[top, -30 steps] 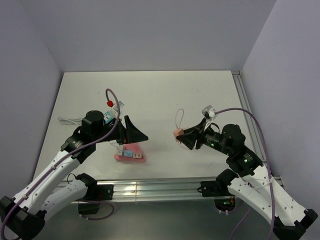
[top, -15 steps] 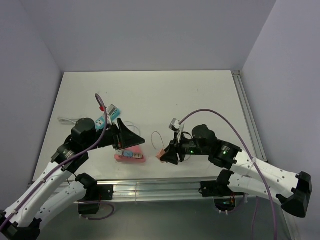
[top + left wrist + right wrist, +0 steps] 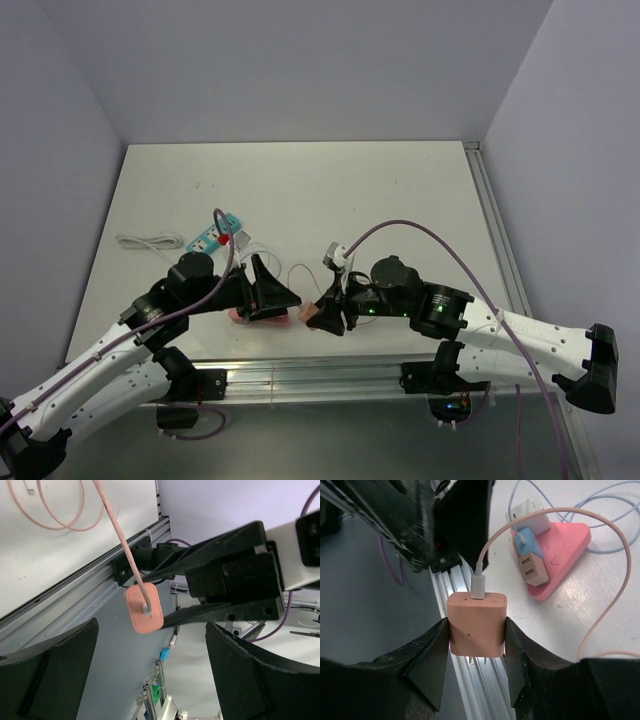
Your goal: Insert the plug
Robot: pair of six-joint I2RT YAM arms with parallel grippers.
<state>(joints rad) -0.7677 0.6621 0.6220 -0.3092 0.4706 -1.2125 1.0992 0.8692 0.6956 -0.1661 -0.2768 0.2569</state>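
Between right jaws: pink plug (image 3: 477,625) pinched by sides, cable (image 3: 479,582) pointing outward; left jaws wide open, empty, facing it, perhaps awaiting handover.

We see soft, even light falling from above in the overhead view: the white table (image 3: 300,190) is bright with no glare, and the arms throw only faint, blurred shadows onto it. In both wrist views the near black fingers (image 3: 50,675) look dark, featureless and soft-edged. The pink charger (image 3: 477,625) is sharp, and the area below the table edge is dim.
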